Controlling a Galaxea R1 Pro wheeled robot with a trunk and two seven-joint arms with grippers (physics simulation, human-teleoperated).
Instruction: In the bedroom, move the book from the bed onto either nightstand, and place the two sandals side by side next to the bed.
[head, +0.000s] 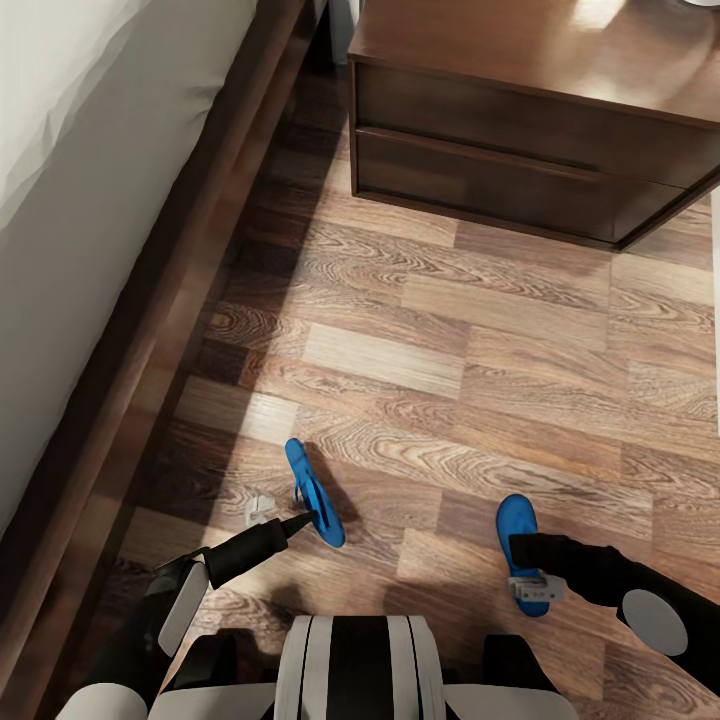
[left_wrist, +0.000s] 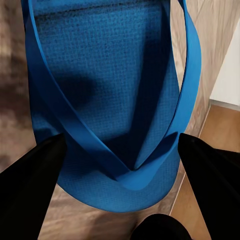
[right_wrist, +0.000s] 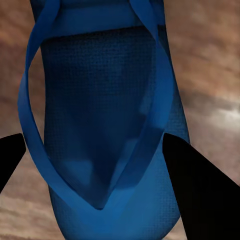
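From my head view, the bed (head: 70, 250) runs along the left, the nightstand (head: 530, 120) stands ahead at right, floor (head: 450, 370) between. Two sandals lie well apart near me: left sandal (head: 313, 493) nearer the bed, right sandal (head: 518, 530) opposite.

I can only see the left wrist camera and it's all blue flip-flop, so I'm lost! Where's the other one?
Observer: In the head view the other sandal lies flat on the floor, well apart from your sandal, with the right gripper over one end.
Operator: Is mine lying flat too?
Observer: No, it looks tipped up on its edge, right at the left gripper.
Operator: Which one is closer to the bed?
Observer: Yours. The bed runs along the robot's left side.
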